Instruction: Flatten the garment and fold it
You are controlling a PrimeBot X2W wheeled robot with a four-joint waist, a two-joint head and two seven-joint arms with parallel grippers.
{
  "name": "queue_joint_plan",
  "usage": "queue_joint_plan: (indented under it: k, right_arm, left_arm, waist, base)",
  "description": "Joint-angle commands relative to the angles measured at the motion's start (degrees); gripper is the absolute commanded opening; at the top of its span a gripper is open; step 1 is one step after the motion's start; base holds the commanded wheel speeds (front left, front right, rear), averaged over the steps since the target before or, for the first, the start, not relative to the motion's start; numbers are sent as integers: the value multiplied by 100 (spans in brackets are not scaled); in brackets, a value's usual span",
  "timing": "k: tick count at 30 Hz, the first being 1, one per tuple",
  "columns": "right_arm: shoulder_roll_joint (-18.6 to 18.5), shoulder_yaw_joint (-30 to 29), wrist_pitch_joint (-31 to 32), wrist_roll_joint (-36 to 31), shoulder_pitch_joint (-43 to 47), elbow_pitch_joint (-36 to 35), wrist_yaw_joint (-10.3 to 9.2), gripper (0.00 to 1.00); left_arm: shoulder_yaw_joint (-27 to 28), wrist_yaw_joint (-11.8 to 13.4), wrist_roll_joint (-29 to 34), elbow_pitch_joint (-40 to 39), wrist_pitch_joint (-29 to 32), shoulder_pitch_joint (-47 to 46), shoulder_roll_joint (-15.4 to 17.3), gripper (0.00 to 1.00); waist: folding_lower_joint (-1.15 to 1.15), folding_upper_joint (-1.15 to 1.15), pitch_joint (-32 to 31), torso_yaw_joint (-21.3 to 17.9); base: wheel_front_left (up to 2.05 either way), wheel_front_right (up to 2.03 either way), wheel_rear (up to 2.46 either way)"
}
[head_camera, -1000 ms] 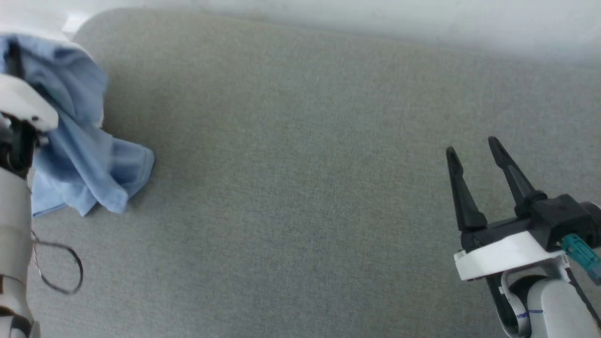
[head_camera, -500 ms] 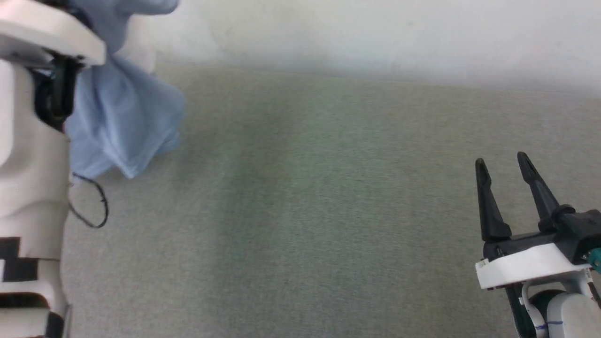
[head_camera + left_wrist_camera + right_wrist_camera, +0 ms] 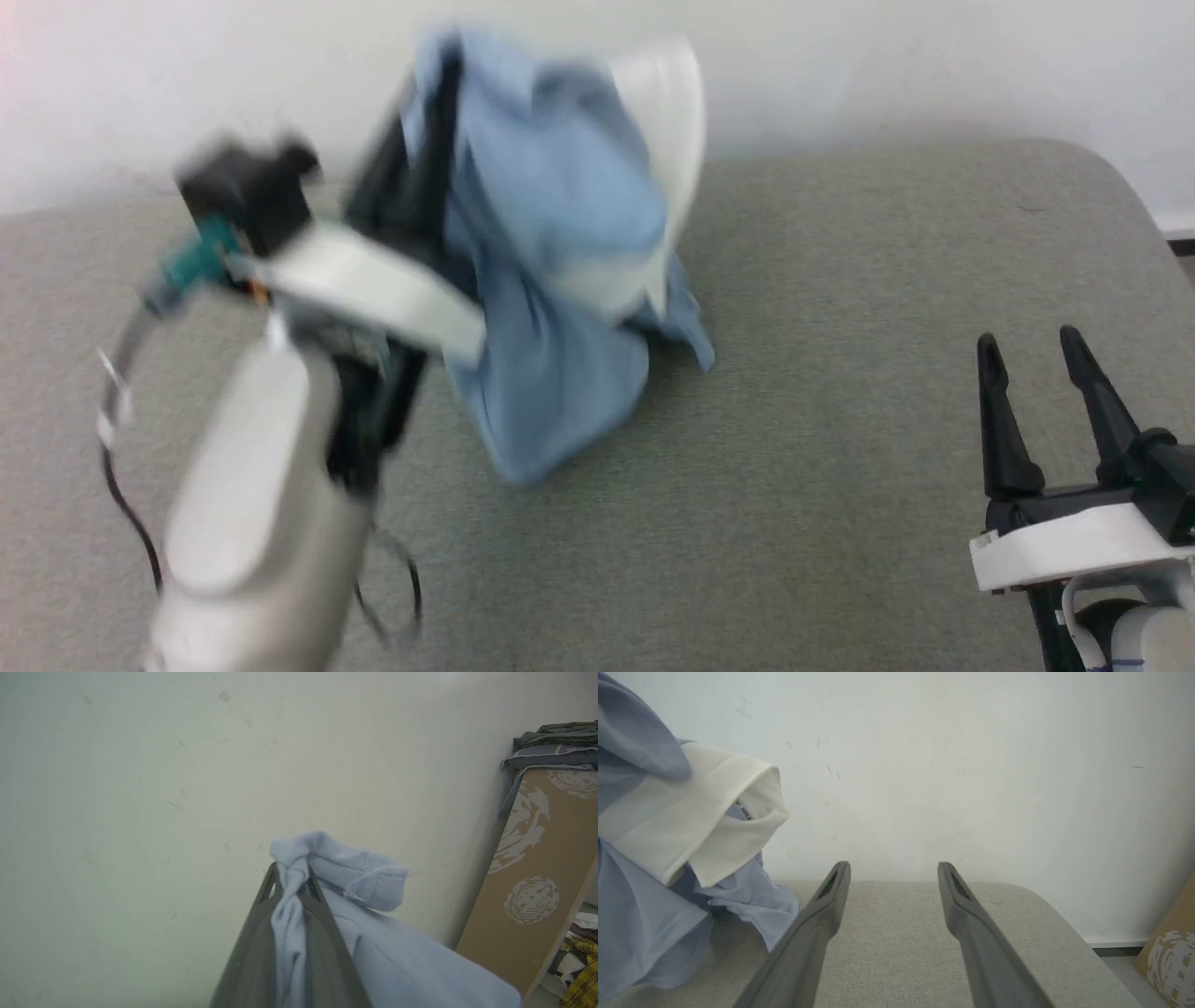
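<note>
— Which step are you on?
— An early one. Your left hand (image 3: 292, 877) is pinched tight on a bunched fold of the garment (image 3: 551, 233) and holds it up over the grey table (image 3: 840, 485). The lower edge hangs close to the surface, though the blur hides whether it touches. Nothing is flattened yet.
— And the other side?
— Your right hand (image 3: 1027, 338) is empty, fingers spread apart, well off to the side. The white collar (image 3: 691, 816) faces it. I'd judge the next move needs a second grip on a free edge — then draw the two hands apart to spread the cloth.
</note>
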Motion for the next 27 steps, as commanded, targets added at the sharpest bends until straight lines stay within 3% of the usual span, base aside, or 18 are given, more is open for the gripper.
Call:
queue_joint_plan:
  k: [1,8,9,10,17,27]
  right_arm:
    - [10,1,-23,45,76,9,-4,100]
    - [10,188,-121,169,116,172,-4,100]
    - [10,201,-133,176,121,197,-4,100]
    - [10,209,-142,182,129,230,-4,100]
    - [10,270,-125,102,141,306,-4,100]
    - [10,242,-23,72,273,217,-4,100]
  left_arm:
    - [-20,66,-49,-37,20,391,-3,0]
    - [7,532,-306,302,-80,2463,-57,0]
    - [-16,549,-277,397,-148,2613,-52,42]
    - [-58,561,-237,498,-219,2738,-63,100]
    - [-235,338,131,487,-979,2947,-140,100]
    - [280,346,772,-333,-1101,3096,-83,100]
  waist:
    - [0,0,32,-237]
    - [0,0,81,-298]
    - [0,0,76,-273]
    - [0,0,52,-247]
    - [0,0,-65,-60]
    - [0,0,-133,236]
  base:
    - [0,0,0]
    - [0,0,0]
    - [0,0,0]
    - [0,0,0]
    - [0,0,0]
    - [0,0,0]
